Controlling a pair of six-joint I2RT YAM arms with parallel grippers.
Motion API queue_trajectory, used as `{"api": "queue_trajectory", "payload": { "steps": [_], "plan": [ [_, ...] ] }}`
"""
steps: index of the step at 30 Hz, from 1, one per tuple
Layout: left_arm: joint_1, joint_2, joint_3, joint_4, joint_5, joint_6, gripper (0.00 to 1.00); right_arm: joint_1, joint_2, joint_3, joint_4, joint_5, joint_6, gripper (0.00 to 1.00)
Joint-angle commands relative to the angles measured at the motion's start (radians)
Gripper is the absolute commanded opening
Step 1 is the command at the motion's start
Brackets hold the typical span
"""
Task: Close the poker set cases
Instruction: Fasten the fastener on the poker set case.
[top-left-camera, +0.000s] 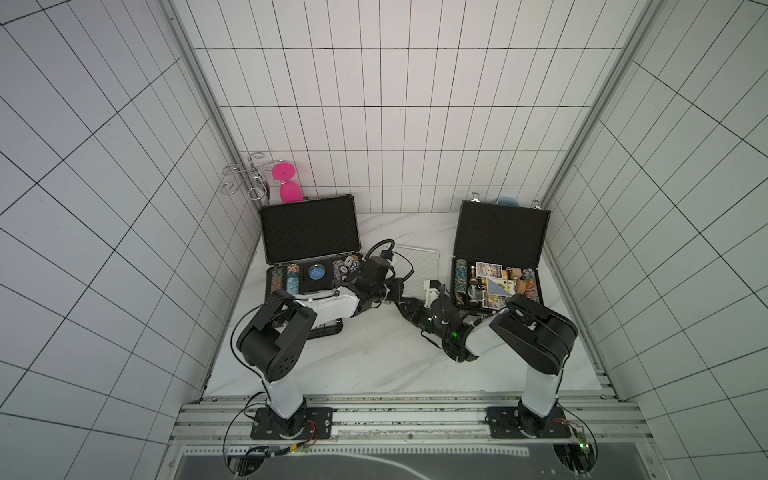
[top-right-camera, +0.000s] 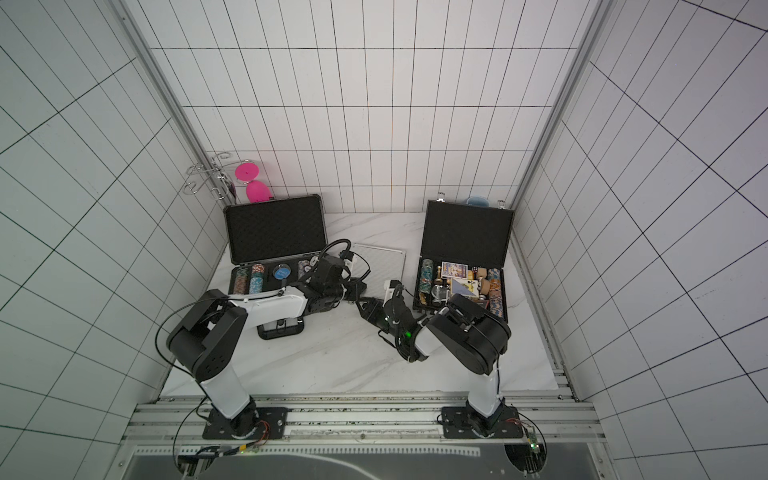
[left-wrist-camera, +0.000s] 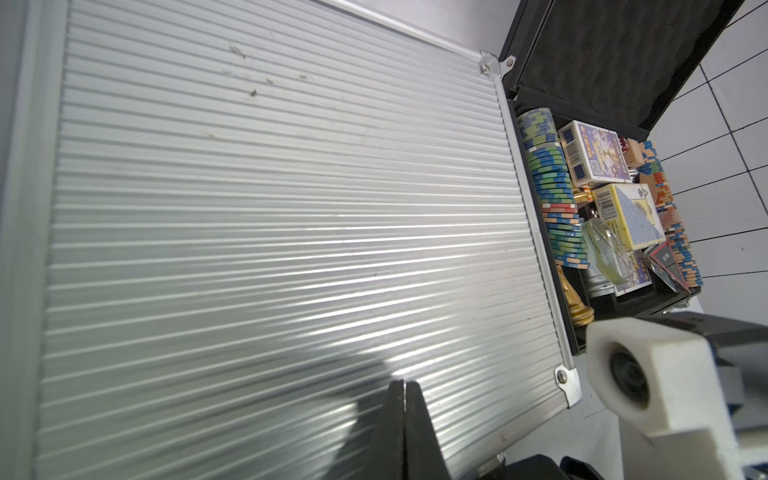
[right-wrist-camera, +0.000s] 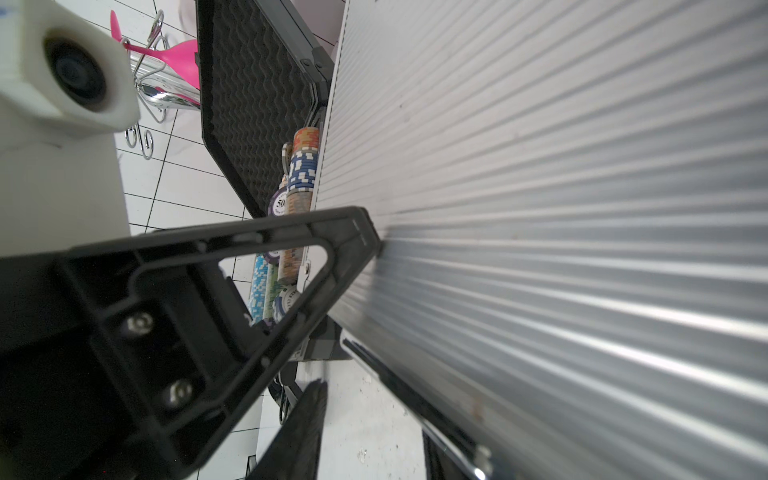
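Bolted to the aluminium rail at the near edge, the left arm and right arm lean in over the white marbled surface and meet near its middle. The left pincer is closed, its two halves pressed flat together. In the right wrist view its tip touches the ribbed face of the small silver case. The right pincer sits just beside it, at the near edge of the same case. Only one of its fingers shows, but it is part open and not gripping anything. I cannot tell whether the silver lid is fully down.

Left of the left pincer, the wide dark grey case is open with its lid upright. Rows of chips fill its base, and its black handle lies under the left arm. Right of the right pincer, the black case is open too, holding more chips, card boxes and a golden chess piece.

Beyond the grey case, by the back wall, are a wire rack and pink goblets. A blue bowl peeks from behind the black case's lid.
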Motion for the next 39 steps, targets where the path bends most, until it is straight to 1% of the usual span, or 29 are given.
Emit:
{"api": "queue_trajectory", "payload": {
  "steps": [1,6,8,10,12,15,19,25,29,39],
  "plan": [
    [-0.014,0.115,-0.132,-0.390,0.019,-0.031,0.00,-0.049,-0.012,-0.006,0.172,0.156,0.003,0.40],
    [0.006,0.120,-0.130,-0.398,0.023,-0.039,0.00,-0.049,-0.015,-0.013,0.196,0.167,0.000,0.40],
    [0.023,0.121,-0.133,-0.398,0.026,-0.041,0.00,-0.049,-0.023,-0.006,0.171,0.170,-0.016,0.41],
    [0.045,0.126,-0.131,-0.388,0.055,-0.046,0.00,-0.046,-0.020,-0.007,0.175,0.174,-0.037,0.41],
    [0.049,0.127,-0.120,-0.392,0.063,-0.048,0.00,-0.042,0.006,-0.023,0.251,0.184,-0.027,0.41],
    [0.048,0.126,-0.116,-0.391,0.076,-0.053,0.00,-0.040,0.061,-0.047,0.388,0.215,0.027,0.41],
    [0.045,0.128,-0.127,-0.381,0.083,-0.056,0.00,-0.036,0.102,-0.037,0.471,0.248,0.061,0.41],
    [0.040,0.129,-0.142,-0.372,0.089,-0.056,0.00,-0.031,0.098,-0.007,0.449,0.269,0.071,0.41],
    [0.041,0.132,-0.143,-0.373,0.088,-0.052,0.00,-0.030,0.119,0.001,0.495,0.278,0.104,0.41],
    [0.043,0.144,-0.141,-0.372,0.091,-0.051,0.00,-0.030,0.124,0.026,0.496,0.263,0.103,0.41]
  ]
}}
